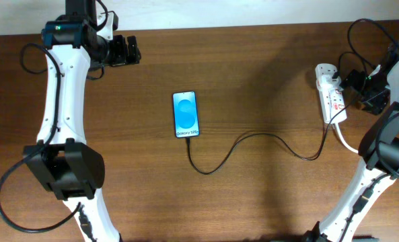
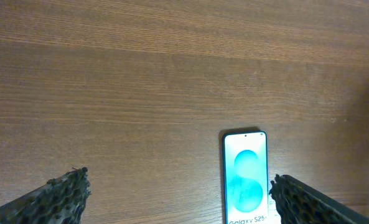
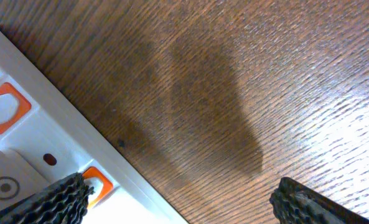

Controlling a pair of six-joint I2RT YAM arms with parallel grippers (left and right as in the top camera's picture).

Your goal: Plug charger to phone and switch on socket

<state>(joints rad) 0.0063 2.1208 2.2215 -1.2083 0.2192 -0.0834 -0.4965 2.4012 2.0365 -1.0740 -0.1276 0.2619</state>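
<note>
Two arms over a wood worktop. We see the phone flat mid-worktop, screen lit; the charger cable snakes from its bottom edge to the socket at right. Left fingers spread wide, empty, back from the phone; right fingers also apart, empty, over the socket's switches. We judge the cable light & floppy: hold it by the stiff tip.

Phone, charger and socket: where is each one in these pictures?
phone [image 1: 186, 114]: overhead view, middle of its blue screen.
charger [image 1: 256, 134]: overhead view, middle stretch of the thin black cable.
socket [image 1: 334, 101]: overhead view, white body of the strip.
</note>
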